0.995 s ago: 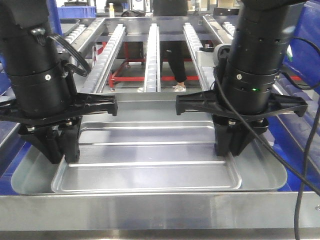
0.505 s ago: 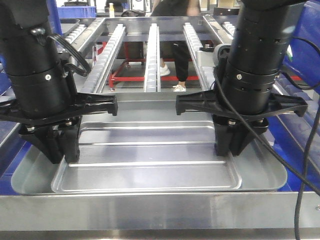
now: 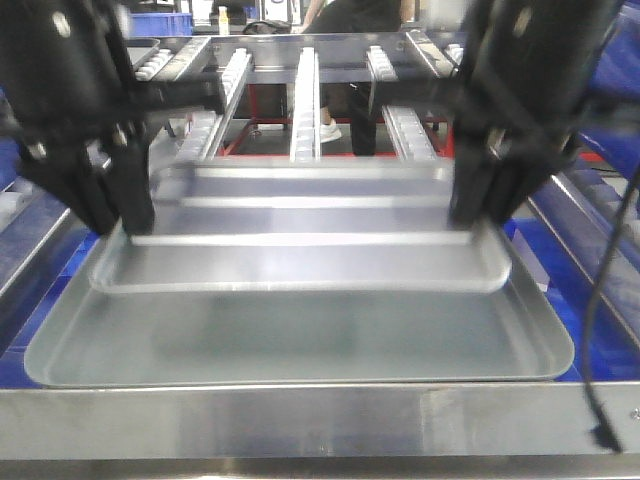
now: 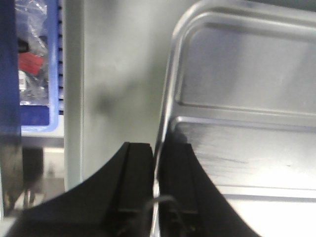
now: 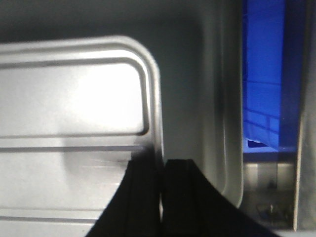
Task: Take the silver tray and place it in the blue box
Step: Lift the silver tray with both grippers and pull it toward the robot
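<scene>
The silver tray (image 3: 300, 255), shiny with two long ribs, hangs level in the air above a wider dull grey tray (image 3: 300, 345). My left gripper (image 3: 125, 222) is shut on its left rim, and my right gripper (image 3: 472, 215) is shut on its right rim. In the left wrist view the fingers (image 4: 157, 148) pinch the rim of the silver tray (image 4: 247, 98). In the right wrist view the fingers (image 5: 162, 165) pinch the rim of the silver tray (image 5: 74, 98). Bright-blue plastic of the blue box (image 5: 261, 74) shows beyond the grey tray's right edge (image 3: 565, 275).
The grey tray (image 4: 123, 74) lies behind a metal front rail (image 3: 320, 425). Roller conveyor rails (image 3: 303, 100) run away behind. A blue bin with bagged items (image 4: 34, 74) is to the left. A person stands at the far back.
Both arms have risen together and lifted the silver tray off the grey tray. It now hangs higher, and the picture is motion-blurred.
</scene>
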Controlling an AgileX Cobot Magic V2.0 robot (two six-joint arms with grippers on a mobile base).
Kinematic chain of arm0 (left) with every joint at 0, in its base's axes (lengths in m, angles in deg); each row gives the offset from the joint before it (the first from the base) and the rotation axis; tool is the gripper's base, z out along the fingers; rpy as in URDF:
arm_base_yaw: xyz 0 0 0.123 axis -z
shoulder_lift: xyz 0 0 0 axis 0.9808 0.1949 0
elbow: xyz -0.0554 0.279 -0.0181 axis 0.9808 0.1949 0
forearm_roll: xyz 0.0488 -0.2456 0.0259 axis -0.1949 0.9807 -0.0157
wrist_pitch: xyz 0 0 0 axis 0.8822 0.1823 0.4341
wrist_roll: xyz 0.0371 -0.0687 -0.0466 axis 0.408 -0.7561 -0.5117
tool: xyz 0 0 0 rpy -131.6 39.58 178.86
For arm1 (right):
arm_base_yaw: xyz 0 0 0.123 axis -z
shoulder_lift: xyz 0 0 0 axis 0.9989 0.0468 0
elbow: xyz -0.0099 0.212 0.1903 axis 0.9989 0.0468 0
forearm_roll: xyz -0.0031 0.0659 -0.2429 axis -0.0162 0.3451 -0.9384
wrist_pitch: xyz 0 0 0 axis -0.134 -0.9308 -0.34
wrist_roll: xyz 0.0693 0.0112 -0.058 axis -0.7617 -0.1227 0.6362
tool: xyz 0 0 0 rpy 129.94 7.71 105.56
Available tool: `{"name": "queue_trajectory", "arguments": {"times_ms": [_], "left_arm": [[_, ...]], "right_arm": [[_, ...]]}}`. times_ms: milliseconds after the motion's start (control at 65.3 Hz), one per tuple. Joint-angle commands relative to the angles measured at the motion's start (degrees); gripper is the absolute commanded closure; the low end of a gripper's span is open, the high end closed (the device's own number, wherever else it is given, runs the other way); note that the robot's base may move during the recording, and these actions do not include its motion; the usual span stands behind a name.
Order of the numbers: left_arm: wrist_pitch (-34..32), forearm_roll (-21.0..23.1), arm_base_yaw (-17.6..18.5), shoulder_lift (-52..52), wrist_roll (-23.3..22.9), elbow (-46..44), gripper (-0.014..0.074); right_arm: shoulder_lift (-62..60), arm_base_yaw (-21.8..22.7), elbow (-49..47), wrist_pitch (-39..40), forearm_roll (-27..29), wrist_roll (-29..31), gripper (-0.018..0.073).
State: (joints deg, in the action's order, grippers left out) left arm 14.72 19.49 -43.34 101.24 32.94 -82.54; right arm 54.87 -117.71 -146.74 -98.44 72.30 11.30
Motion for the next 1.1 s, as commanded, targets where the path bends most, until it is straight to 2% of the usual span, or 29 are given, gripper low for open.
{"name": "queue_trajectory", "arguments": {"times_ms": [0, 184, 490, 597, 1087], "left_arm": [[2.55, -2.54, 1.16, -4.48, -3.17, -0.75, 0.0611], [4.55, -6.53, 6.02, -9.05, -10.0, 3.04, 0.0611], [5.37, -6.76, 14.02, -17.14, -14.48, 10.89, 0.0611], [5.37, -6.76, 16.2, -18.88, -14.61, 12.81, 0.0611], [5.15, -6.76, 16.74, -19.26, -14.61, 12.8, 0.0611]], "right_arm": [[-5.36, -0.49, -0.66, -2.63, -4.31, -3.42, 0.0501], [-11.12, -6.01, 4.68, -3.73, -8.18, -10.23, 0.0501], [-18.09, -14.76, 12.88, -3.95, -8.75, -13.78, 0.0501], [-19.21, -15.24, 13.07, -4.0, -8.75, -14.7, 0.0501], [-19.45, -15.24, 13.08, -4.18, -8.7, -15.15, 0.0501]]}}
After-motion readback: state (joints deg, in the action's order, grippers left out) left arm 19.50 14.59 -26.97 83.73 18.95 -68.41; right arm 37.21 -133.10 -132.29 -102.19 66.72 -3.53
